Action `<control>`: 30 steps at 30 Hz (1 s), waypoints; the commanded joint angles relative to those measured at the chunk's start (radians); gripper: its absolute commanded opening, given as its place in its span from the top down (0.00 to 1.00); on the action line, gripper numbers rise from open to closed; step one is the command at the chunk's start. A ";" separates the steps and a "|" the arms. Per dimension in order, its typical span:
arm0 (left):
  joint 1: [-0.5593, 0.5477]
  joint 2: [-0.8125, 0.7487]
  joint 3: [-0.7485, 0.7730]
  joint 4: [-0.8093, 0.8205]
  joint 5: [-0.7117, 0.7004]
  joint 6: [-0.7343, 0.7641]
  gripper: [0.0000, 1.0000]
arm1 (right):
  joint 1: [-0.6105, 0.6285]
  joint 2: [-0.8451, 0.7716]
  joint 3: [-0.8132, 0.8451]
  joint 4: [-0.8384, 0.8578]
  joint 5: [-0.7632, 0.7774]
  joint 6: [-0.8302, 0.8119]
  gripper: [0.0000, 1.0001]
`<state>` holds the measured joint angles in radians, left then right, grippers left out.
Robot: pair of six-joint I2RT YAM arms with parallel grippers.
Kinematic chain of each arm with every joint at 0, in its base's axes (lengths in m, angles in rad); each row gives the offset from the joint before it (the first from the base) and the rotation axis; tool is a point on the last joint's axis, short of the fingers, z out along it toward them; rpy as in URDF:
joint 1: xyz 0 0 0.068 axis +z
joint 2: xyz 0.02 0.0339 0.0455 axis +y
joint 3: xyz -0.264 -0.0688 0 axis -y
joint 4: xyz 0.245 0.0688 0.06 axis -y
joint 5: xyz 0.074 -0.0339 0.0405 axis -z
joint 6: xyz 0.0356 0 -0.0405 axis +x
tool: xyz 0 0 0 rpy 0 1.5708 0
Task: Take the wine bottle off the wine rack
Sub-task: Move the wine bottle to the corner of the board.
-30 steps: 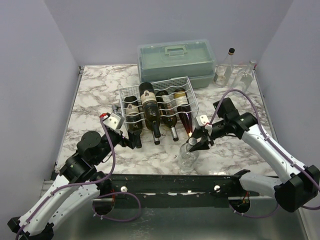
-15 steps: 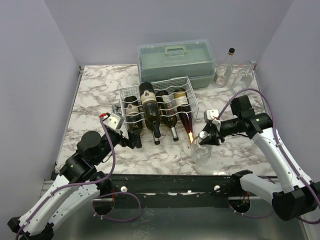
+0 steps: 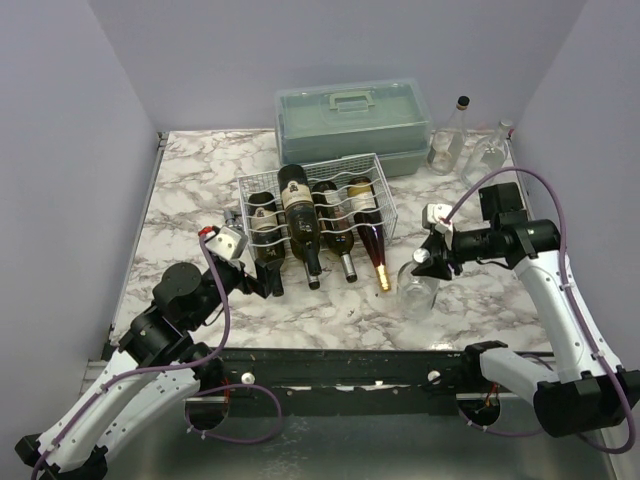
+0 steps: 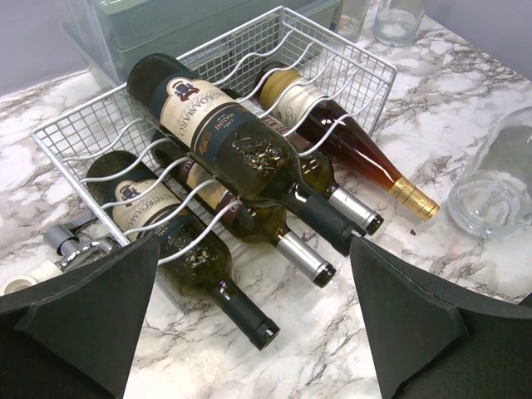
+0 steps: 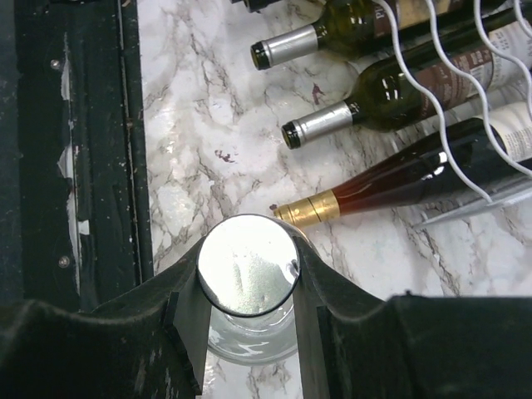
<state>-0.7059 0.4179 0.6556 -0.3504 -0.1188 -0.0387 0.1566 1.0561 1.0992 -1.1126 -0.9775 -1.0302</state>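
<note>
The white wire wine rack (image 3: 243,183) stands mid-table with several wine bottles lying in it, necks toward me. One dark labelled bottle (image 3: 300,215) lies on top of the others. An amber bottle with a gold cap (image 3: 373,243) lies at the right. My right gripper (image 3: 433,262) is shut on the capped neck of an upright clear glass bottle (image 3: 417,292), right of the rack. In the right wrist view its fingers (image 5: 193,320) clamp the silver cap (image 5: 247,266). My left gripper (image 3: 262,283) is open and empty before the rack's left front; its own view shows the rack (image 4: 91,133).
A grey-green plastic case (image 3: 352,120) with a handle stands behind the rack. Two clear glass bottles (image 3: 447,140) (image 3: 488,152) stand at the back right. The black mounting bar (image 3: 350,370) runs along the table's near edge.
My right gripper has carried the clear glass bottle to the right and slightly farther back, away from the rack's front. The left arm and the rack's bottles have not moved.
</note>
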 commanded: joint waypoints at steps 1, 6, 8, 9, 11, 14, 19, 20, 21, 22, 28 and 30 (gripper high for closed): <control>0.005 -0.011 -0.010 -0.012 0.023 0.017 0.01 | -0.035 0.008 0.094 -0.006 -0.041 -0.028 1.00; 0.005 -0.010 -0.009 -0.014 0.031 0.019 0.01 | -0.061 0.025 0.117 -0.004 -0.029 -0.024 1.00; 0.005 -0.012 -0.009 -0.013 0.033 0.016 0.01 | -0.070 0.036 0.125 -0.001 -0.021 -0.020 1.00; 0.005 -0.012 -0.010 -0.013 0.036 0.016 0.01 | -0.076 0.039 0.127 0.005 -0.017 -0.016 1.00; 0.005 -0.011 -0.011 -0.014 0.043 0.016 0.01 | -0.088 0.048 0.132 0.020 -0.009 -0.005 1.00; 0.006 -0.007 -0.009 -0.014 0.056 0.013 0.01 | -0.104 0.063 0.136 0.054 0.001 0.019 1.00; 0.006 0.002 -0.009 -0.016 0.068 0.012 0.01 | -0.126 0.088 0.145 0.098 0.022 0.051 1.00; 0.005 0.001 -0.008 -0.015 0.070 0.011 0.01 | -0.132 0.090 0.146 0.106 0.024 0.055 1.00; 0.005 0.004 -0.008 -0.015 0.071 0.012 0.01 | -0.140 0.095 0.146 0.115 0.026 0.060 1.00; 0.005 0.004 -0.007 -0.015 0.070 0.011 0.01 | -0.149 0.097 0.149 0.124 0.028 0.066 1.00; 0.006 0.004 -0.008 -0.018 0.070 0.013 0.01 | -0.207 0.110 0.144 0.212 0.033 0.124 1.00; 0.006 0.005 -0.007 -0.018 0.069 0.014 0.01 | -0.221 0.114 0.138 0.265 0.042 0.157 1.00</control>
<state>-0.7059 0.4194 0.6556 -0.3614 -0.0704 -0.0360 -0.0349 1.1770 1.1770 -1.0115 -0.9051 -0.9451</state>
